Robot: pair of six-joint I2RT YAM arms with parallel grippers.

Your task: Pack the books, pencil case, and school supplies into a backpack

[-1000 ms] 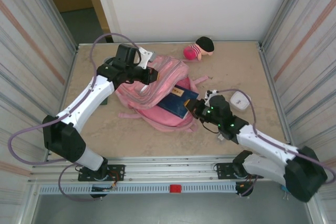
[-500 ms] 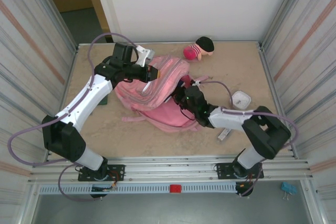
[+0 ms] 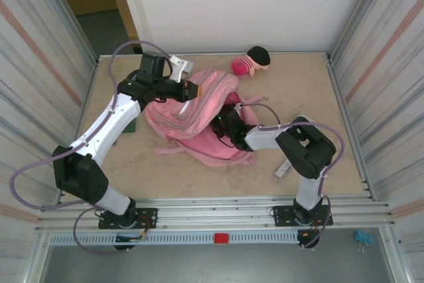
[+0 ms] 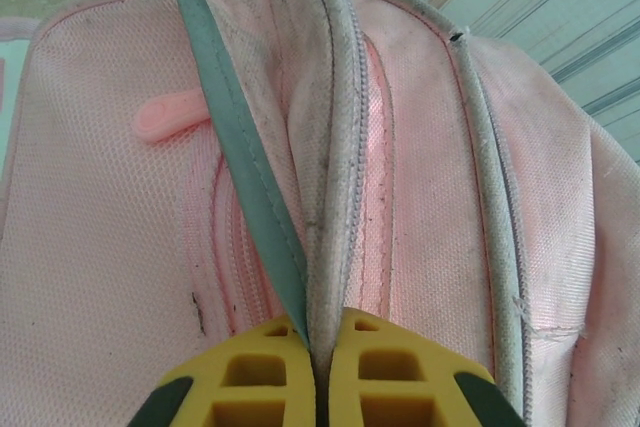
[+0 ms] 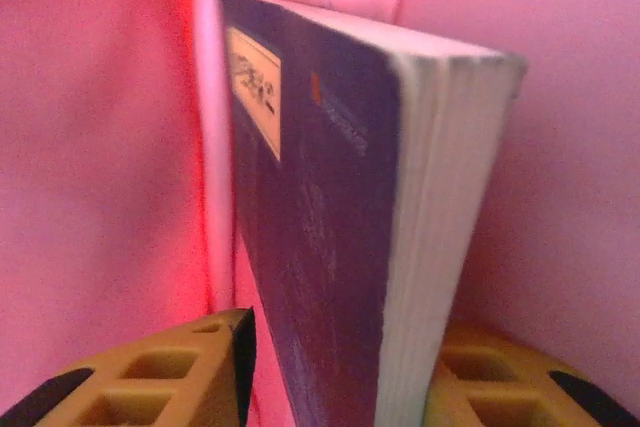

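Even, soft light above; pink glow tints the blurred book (image 5: 310, 247).

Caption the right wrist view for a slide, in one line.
Inside the pink backpack, the dark blue book sits between the yellow fingers of the right gripper.

From above, the end of the right arm is inside the mouth of the backpack (image 3: 192, 144), with the pink cloth around it. Inside the backpack, the right gripper (image 5: 330, 382) has both yellow fingers (image 5: 150, 372) cut by the lower edge, and so is the near end of the book (image 5: 320, 247) between them; if they press it I cannot tell. The label on the book is blurred. Left of the backpack, the pencil case (image 3: 132, 126) lies mostly under the left arm. Right of the backpack, a pale strip (image 3: 283, 169) is too small to make out. The left gripper (image 4: 318, 347), on the rim of the backpack, is cut off low.
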